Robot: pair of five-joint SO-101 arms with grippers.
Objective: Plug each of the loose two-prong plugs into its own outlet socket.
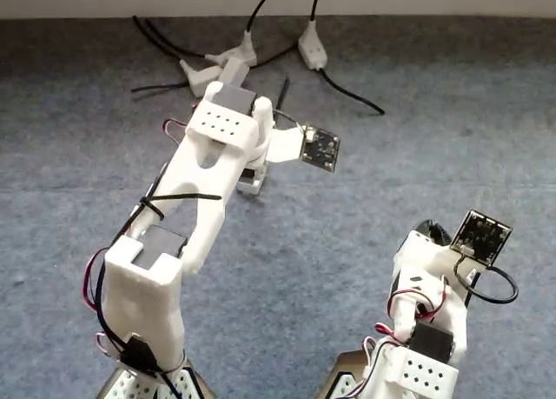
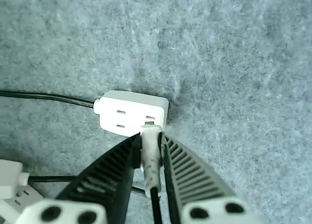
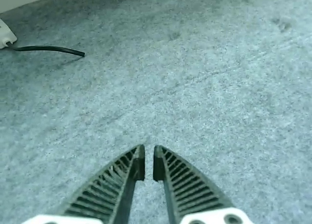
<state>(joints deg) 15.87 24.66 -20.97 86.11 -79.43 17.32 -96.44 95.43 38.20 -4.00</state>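
Observation:
My left gripper (image 2: 150,140) is shut on a white two-prong plug (image 2: 150,153) with a black cord trailing back between the fingers. The plug's front end meets the face of a white outlet block (image 2: 127,112) at one of its sockets; the prongs are hidden. The block lies on the grey carpet with a black cord leaving one end. In the high view the left arm (image 1: 213,147) stretches toward the back middle, covering that block. My right gripper (image 3: 148,164) is shut on nothing, hovering over bare carpet.
More white outlet pieces and plugs (image 1: 239,56) with black cords lie at the back near the wall, one further right (image 1: 311,46). Another white outlet (image 2: 10,184) lies close to the held plug. A loose black cord end (image 3: 53,50) rests on the carpet. The right arm (image 1: 430,329) sits folded at the front right.

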